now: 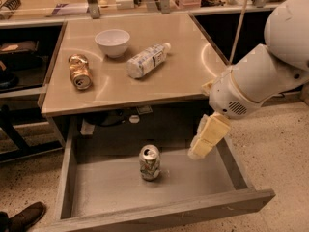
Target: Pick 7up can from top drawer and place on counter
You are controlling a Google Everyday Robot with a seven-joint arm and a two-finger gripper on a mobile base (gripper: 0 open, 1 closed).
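Note:
The 7up can (149,162) stands upright near the middle of the open top drawer (159,210), silver top up, pale patterned body slightly dented. The tan counter (183,76) is above and behind it. My gripper (207,137) hangs over the right part of the drawer, to the right of the can and a little higher, apart from it. The white arm (260,76) reaches in from the right.
On the counter lie a gold-brown dented can (79,71), a white bowl (112,42) and a clear plastic bottle (147,60) on its side. Dark side shelves (24,57) stand at the left. A shoe (26,216) shows at the bottom left.

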